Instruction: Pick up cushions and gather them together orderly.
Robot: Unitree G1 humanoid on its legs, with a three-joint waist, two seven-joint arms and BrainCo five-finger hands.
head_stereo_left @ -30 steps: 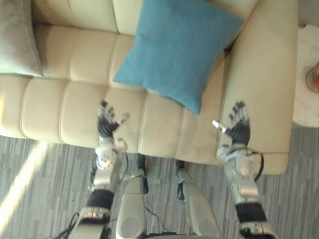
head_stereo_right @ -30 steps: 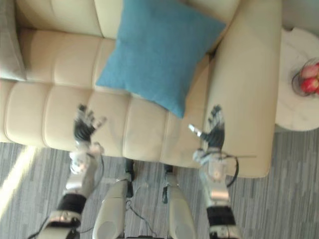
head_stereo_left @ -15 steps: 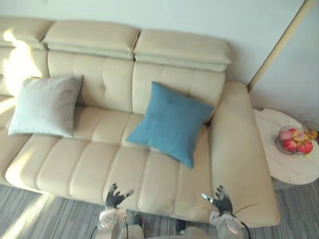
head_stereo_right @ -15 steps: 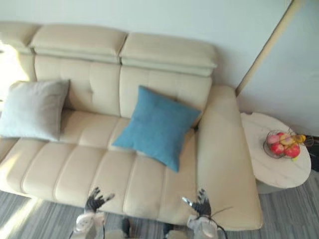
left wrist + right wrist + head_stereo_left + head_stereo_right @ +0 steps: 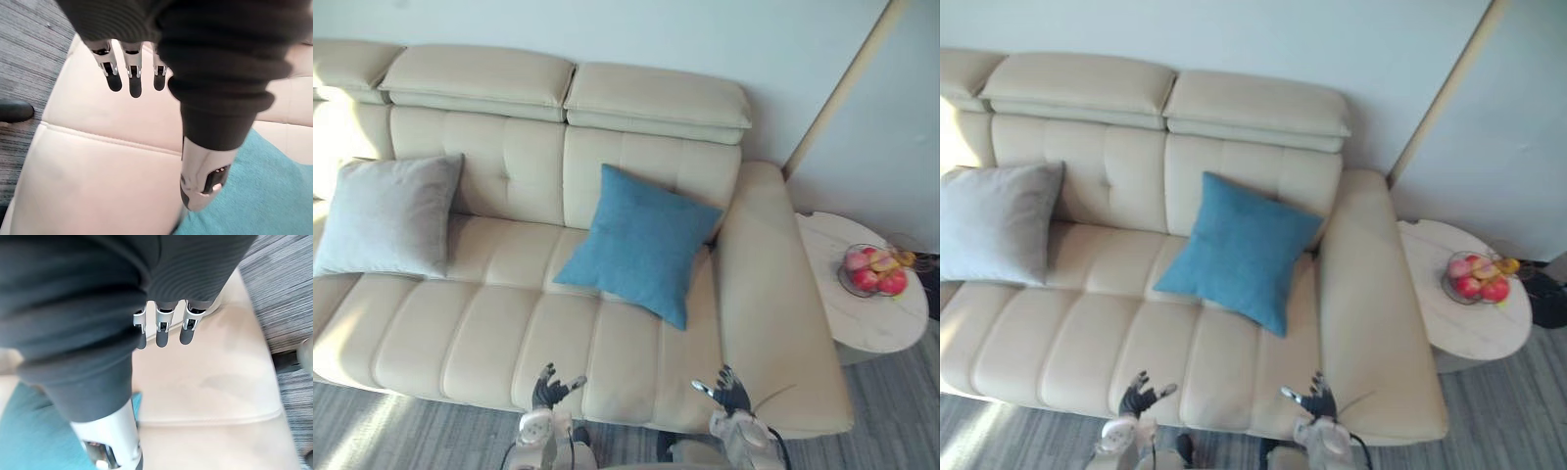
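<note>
- I read my left hand (image 5: pixel 551 388) as open: its fingers (image 5: pixel 129 77) are straight, the thumb (image 5: pixel 203 182) stands apart, and it holds nothing.
- I read my right hand (image 5: pixel 728 391) the same way: fingers (image 5: pixel 161 331) extended, nothing held.
- Both hands hover at the front edge of the cream sofa (image 5: pixel 480 333), thumbs turned toward each other. I cannot tell whether either one touches the leather.
- The blue cushion (image 5: pixel 641 243) is the nearest of the task's things. It leans against the backrest beside the sofa's right armrest, one corner pointing down onto the seat, roughly between my hands but further back.
- The grey cushion (image 5: pixel 386 215) leans against the backrest at the left end of the seat, well apart from the blue cushion.
- Beyond the right armrest stands a white side table (image 5: pixel 876 331) with a fruit bowl (image 5: pixel 873 274) on it. Neither is part of the job.
- Progress, as I judge it: no cushion is lifted or moved into a group, so the gathering has not started.
- Remaining work, as I judge it: reach one cushion, grasp it, carry it beside the other, and set the pair in line.
</note>
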